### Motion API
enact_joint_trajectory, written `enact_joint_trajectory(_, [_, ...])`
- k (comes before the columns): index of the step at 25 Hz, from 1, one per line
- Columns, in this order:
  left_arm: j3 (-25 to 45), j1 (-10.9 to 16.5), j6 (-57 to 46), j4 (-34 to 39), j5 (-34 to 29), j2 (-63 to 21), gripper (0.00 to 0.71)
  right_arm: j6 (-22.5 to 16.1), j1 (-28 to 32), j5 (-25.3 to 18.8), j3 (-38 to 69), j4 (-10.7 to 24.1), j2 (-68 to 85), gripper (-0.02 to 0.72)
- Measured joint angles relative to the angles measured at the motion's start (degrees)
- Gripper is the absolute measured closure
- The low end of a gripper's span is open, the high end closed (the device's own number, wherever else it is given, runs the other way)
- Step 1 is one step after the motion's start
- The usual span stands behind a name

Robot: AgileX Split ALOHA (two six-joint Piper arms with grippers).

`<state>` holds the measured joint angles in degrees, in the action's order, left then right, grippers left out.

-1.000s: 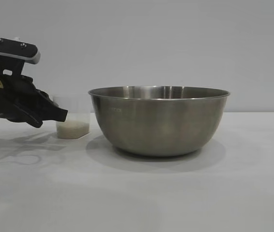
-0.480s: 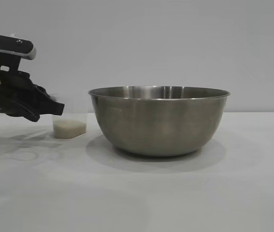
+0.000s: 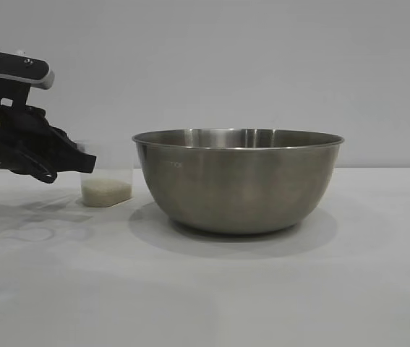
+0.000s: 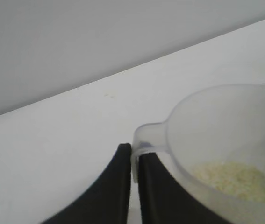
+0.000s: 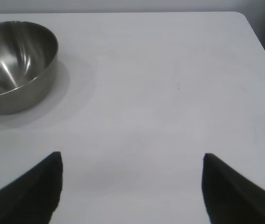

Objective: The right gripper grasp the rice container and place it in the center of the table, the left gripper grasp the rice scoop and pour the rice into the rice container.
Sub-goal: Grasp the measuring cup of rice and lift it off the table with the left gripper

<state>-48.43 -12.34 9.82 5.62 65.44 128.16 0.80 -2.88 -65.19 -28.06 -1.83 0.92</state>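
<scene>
Black left claw (image 4: 134, 161) now pinches scoop handle (image 4: 147, 138).

rice scoop (image 3: 106, 181) left of rice container (image 3: 238, 178)

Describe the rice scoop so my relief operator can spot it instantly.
Find the big steel bowl on the white table. The rice scoop stands beside it, its handle pinched by the left gripper. It is small, frosted plastic, with pale rice inside.

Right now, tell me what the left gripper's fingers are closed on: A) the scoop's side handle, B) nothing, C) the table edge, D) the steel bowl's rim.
A: in the left wrist view the left gripper pinches the rice scoop by its handle tab.
</scene>
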Motion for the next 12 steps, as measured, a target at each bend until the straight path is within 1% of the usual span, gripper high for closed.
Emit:
enact_joint_trajectory(6, [0.0, 0.0, 0.0, 0.2, -0.2, -1.7, 0.710, 0.0, 0.0, 0.0, 0.0, 0.0, 0.0, 0.179])
enact_joint_trajectory(12, [0.0, 0.0, 1.2, 3.2, -0.4, -6.9, 0.710, 0.0, 0.0, 0.0, 0.0, 0.0, 0.0, 0.179])
